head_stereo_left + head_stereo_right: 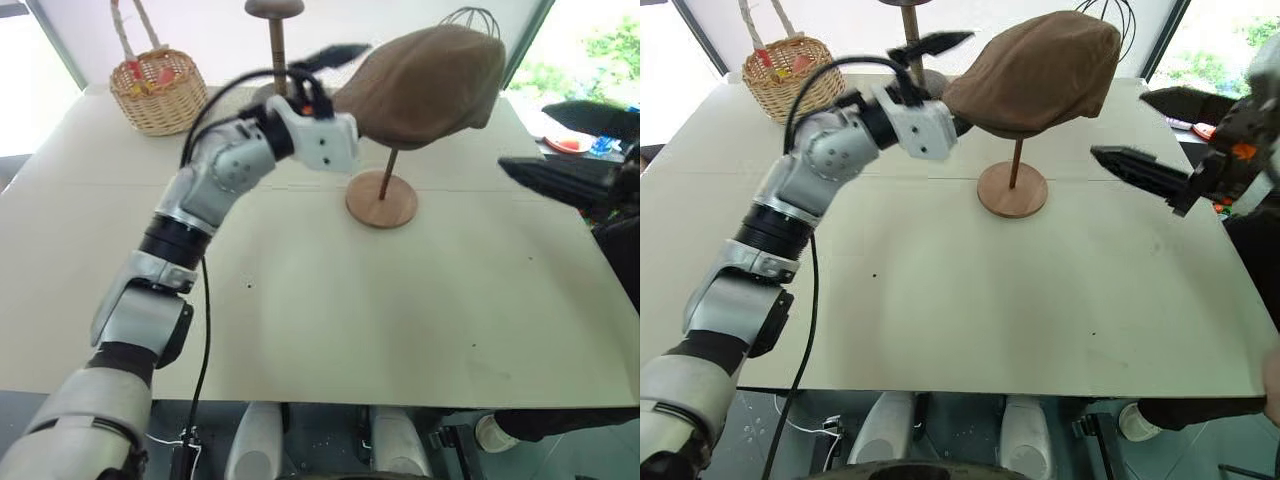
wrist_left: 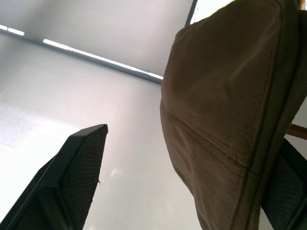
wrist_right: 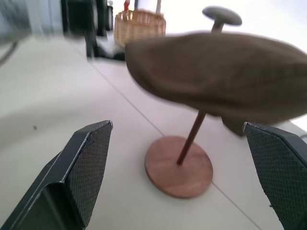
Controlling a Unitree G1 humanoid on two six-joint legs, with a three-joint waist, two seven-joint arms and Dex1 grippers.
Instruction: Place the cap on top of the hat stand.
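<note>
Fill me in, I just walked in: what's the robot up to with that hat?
The cap sits on top of the hat stand, well above its round base. The left gripper is beside the cap's edge with its fingers spread and no grip on it. The right gripper hangs open off to the other side, apart from the stand. A wicker basket stands behind.

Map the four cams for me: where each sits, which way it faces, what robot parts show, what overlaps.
Left eye: head, looking forward and down over the table; the left arm reaches to the cap on the hat stand.
Right eye: same head pair, same scene; the right gripper is open, off to the cap's side.
Left wrist: looks along the open left gripper; the cap's edge lies between its fingers.
Right wrist: looks along its own fingers at cap and stand.
Shared: all four see the cap; three show the basket.
</note>
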